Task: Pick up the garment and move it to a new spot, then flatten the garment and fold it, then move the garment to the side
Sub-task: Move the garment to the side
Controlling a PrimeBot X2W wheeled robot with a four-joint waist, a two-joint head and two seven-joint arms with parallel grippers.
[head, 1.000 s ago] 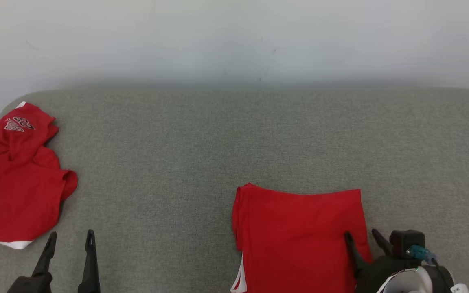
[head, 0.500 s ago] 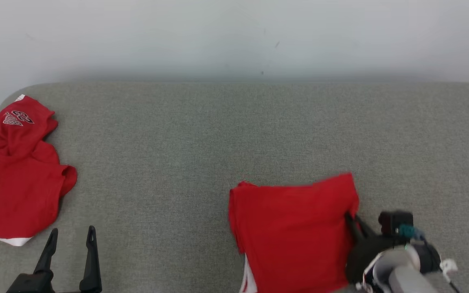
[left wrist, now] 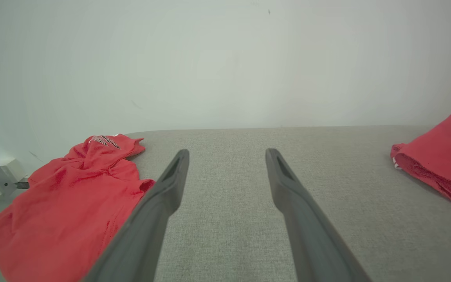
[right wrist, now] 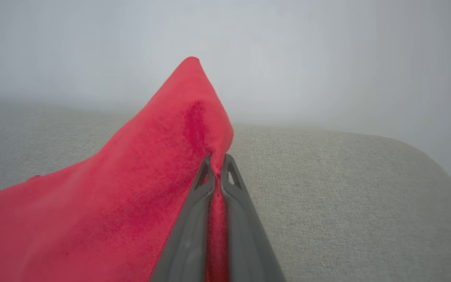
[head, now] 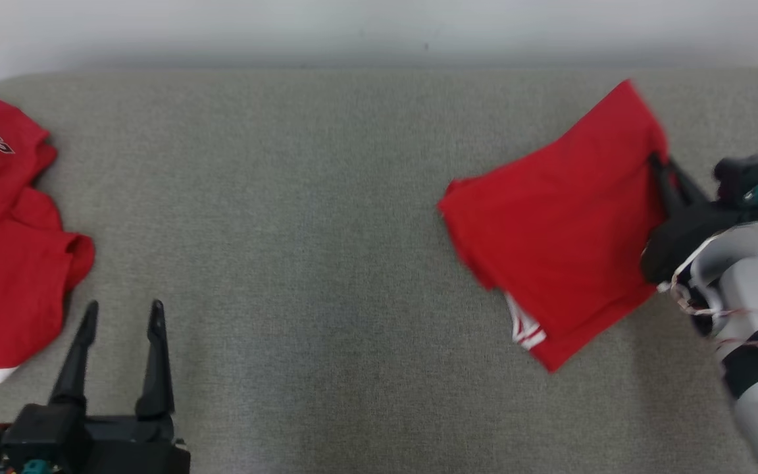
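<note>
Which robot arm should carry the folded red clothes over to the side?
The right one. The right gripper is shut on the edge of the folded clothes, with that corner lifted. The left gripper sits open, far off beside the crumpled clothes.

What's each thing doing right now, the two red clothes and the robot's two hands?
folded red garment: folded, one edge pinched and lifted.
crumpled red garment: bunched up, lying loose, untouched.
left gripper: open, holding nothing.
right gripper: shut on the folded red garment.
</note>
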